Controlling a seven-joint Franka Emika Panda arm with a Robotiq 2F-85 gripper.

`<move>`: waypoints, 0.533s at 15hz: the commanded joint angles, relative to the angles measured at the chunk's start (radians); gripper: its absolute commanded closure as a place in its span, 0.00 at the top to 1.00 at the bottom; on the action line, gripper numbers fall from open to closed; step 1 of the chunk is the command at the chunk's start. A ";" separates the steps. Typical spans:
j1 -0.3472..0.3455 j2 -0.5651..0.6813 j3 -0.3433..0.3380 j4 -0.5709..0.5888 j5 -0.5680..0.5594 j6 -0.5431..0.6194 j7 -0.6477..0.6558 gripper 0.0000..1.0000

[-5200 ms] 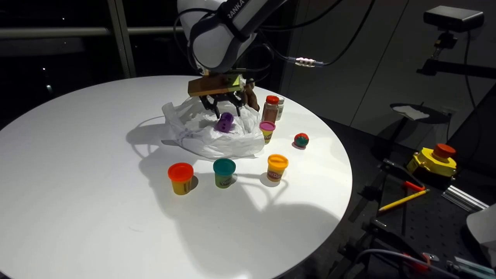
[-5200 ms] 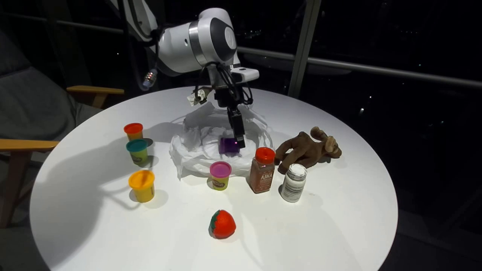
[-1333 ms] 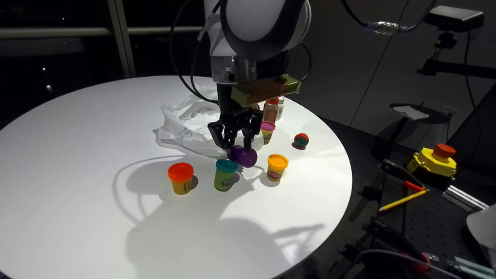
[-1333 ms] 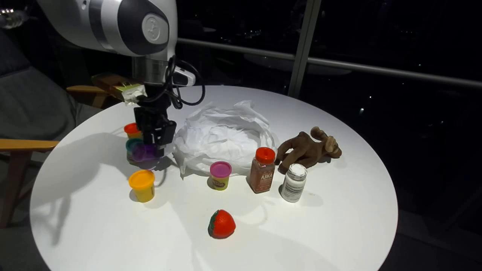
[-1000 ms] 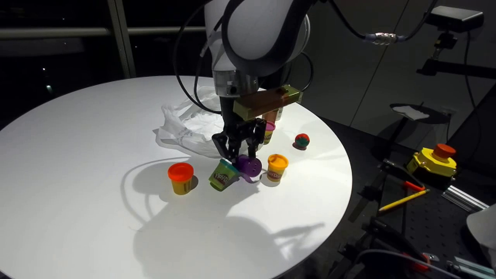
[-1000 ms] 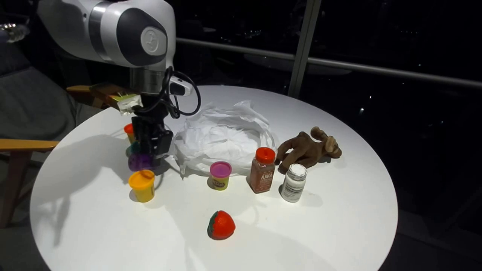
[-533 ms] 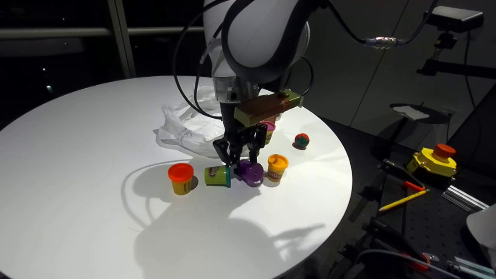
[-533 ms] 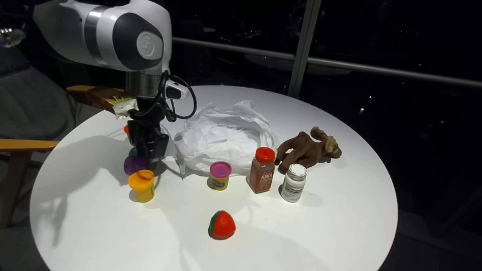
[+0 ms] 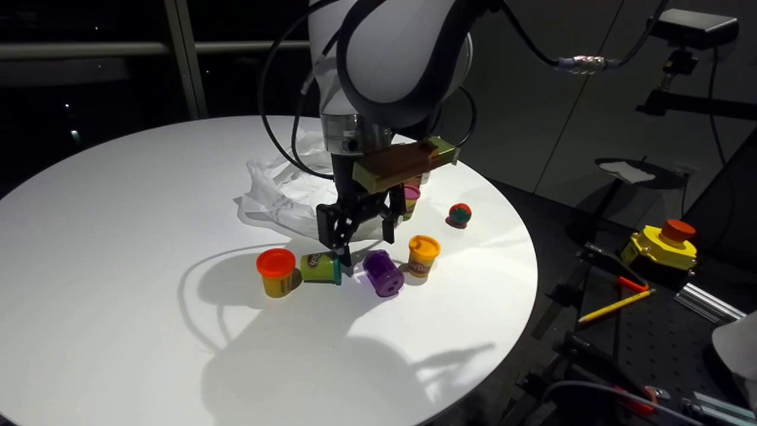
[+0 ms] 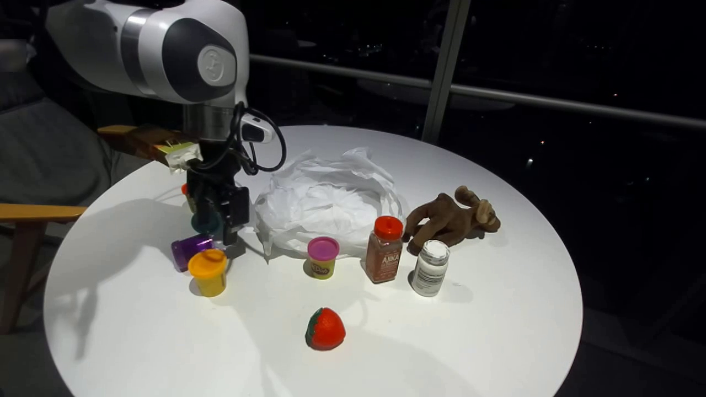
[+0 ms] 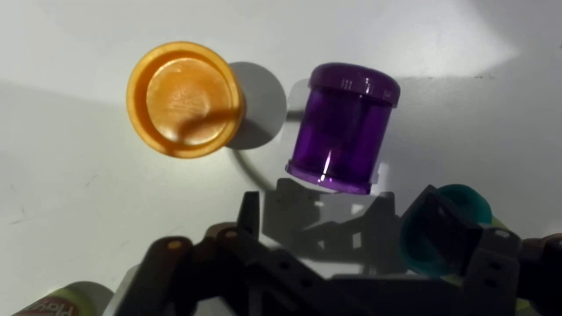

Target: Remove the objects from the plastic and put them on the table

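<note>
On the white table [image 9: 148,284] a purple jar [image 9: 383,273] lies on its side, just outside my open gripper [image 9: 366,248]. The wrist view has the jar [image 11: 344,127] beyond the fingertips, with nothing between them. A finger overlaps the teal lid [image 11: 465,199] of a tipped green pot [image 9: 319,268]; whether they touch I cannot tell. Upright nearby are a red-lidded pot [image 9: 277,272] and an orange pot [image 9: 423,257]. The plastic [image 10: 331,212] is a crumpled white bag, only folds showing inside. A brown plush animal [image 10: 449,218], strawberry [image 10: 325,329] and pink-lidded pot [image 10: 322,256] rest around it.
Beside the bag stand a red-capped spice bottle [image 10: 384,251] and a white bottle [image 10: 430,268]. The orange pot is close to the purple jar. Off the table sits a yellow device with a red button [image 9: 662,245].
The purple jar has gone from the bag to the table. During lowering, the teal-lidded pot toppled and shifted toward the red-lidded one. My fingers have just spread, releasing the jar, which rolled slightly away.
</note>
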 commanded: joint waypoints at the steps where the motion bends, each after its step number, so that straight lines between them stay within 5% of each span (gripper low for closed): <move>1: 0.021 -0.031 -0.015 -0.022 -0.010 0.036 0.026 1.00; 8: 0.025 -0.065 -0.033 -0.012 -0.020 0.046 0.040 1.00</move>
